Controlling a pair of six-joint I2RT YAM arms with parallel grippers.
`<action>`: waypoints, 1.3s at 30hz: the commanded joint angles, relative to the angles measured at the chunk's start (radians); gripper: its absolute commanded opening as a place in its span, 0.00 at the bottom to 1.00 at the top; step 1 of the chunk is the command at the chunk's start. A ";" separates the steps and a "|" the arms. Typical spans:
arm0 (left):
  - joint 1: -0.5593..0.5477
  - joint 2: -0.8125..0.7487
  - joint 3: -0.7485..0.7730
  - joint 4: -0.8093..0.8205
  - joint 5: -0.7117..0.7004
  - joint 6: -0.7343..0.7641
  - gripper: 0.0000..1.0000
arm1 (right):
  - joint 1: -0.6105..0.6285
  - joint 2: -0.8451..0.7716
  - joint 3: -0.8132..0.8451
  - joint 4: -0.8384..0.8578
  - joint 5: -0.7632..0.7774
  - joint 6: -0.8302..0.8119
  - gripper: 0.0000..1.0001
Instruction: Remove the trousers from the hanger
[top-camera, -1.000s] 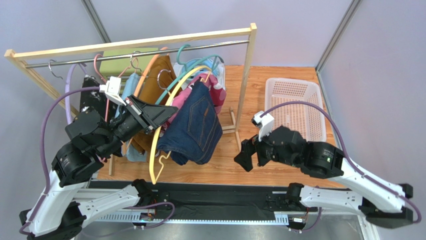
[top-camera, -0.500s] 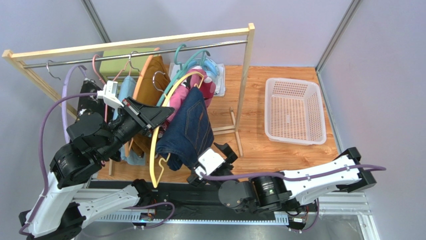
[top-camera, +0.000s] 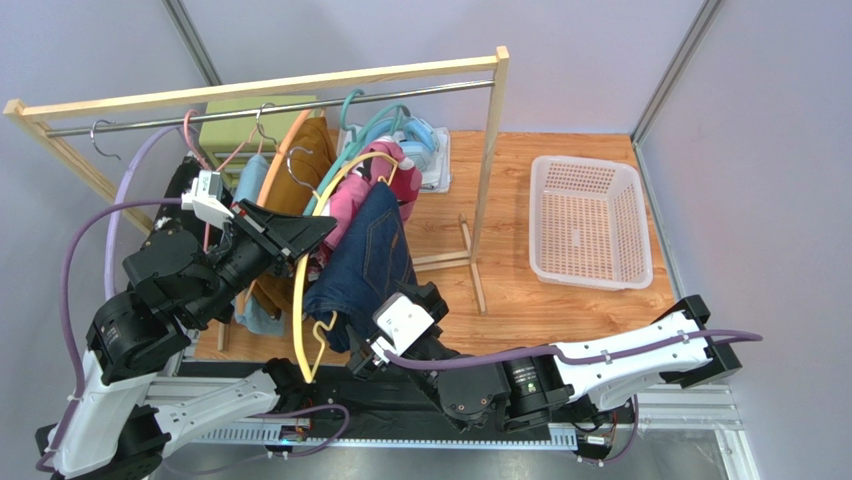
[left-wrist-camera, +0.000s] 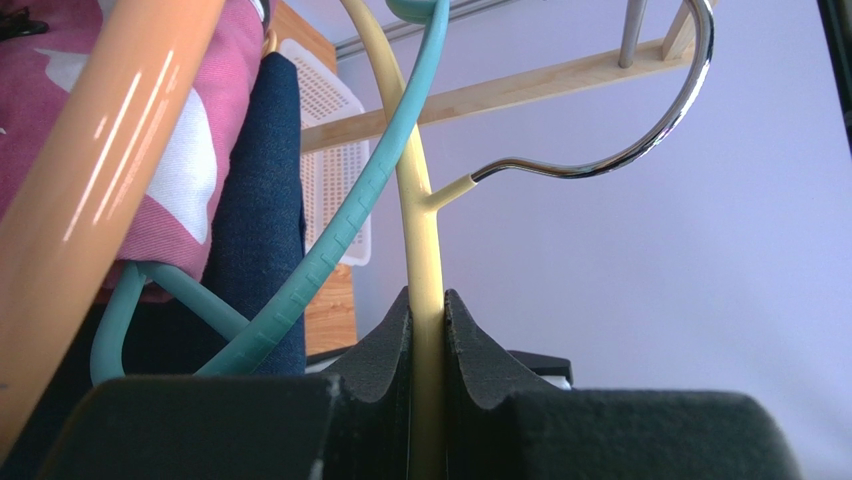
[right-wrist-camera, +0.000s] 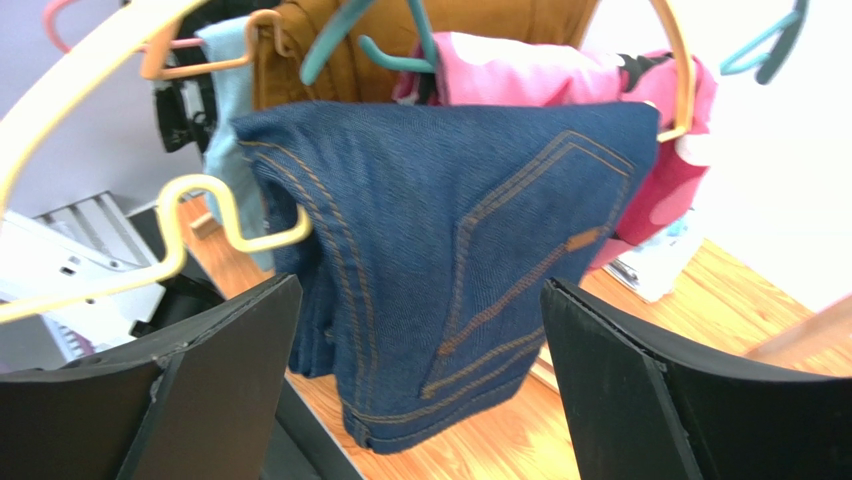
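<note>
On the left, the left claw (left-wrist-camera: 427, 330) is pressed together on the thin stem of the yellow hanger (left-wrist-camera: 425, 250), just below its metal hook. It holds the hanger tilted out on the near side of the rail (top-camera: 130, 121). That grip is narrow, so a sideways tug on the cloth would likely make the hanger pivot or slide between the pads. A teal hanger (left-wrist-camera: 345, 235) crosses the yellow one close to the grip, and a pull may drag it along too. The same pull could disturb the pink floral trousers (top-camera: 352, 195), which sit just behind the load.

Further right, the navy trousers (right-wrist-camera: 450, 250) hang folded over the yellow hanger's bar, both halves drooping toward the bench (top-camera: 520, 290). They look like the garment to come off first, and nothing grips them yet.

Right of them and nearer, the right claw (right-wrist-camera: 420, 300) faces the denim with its jaws wide apart and empty. Closing from here, it could pinch only the front layer. The back half would then hang on over the bar, and the fold would drag instead of slipping free. Going in too high, it could catch the bar, or the wavy yellow end on the left, together with the cloth. A loose bite on thick denim may let the trousers drop to the bench, short of the white basket (top-camera: 590, 215) on the right.
</note>
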 joint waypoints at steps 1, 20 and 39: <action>0.006 -0.004 0.048 0.021 -0.066 -0.053 0.00 | -0.002 0.033 0.043 0.080 -0.027 0.011 0.93; 0.006 0.024 0.075 0.026 -0.019 -0.071 0.00 | -0.108 0.099 -0.022 0.182 -0.003 0.124 0.73; 0.006 0.062 0.091 0.033 0.020 -0.050 0.00 | -0.161 0.060 -0.126 0.251 0.108 0.153 0.43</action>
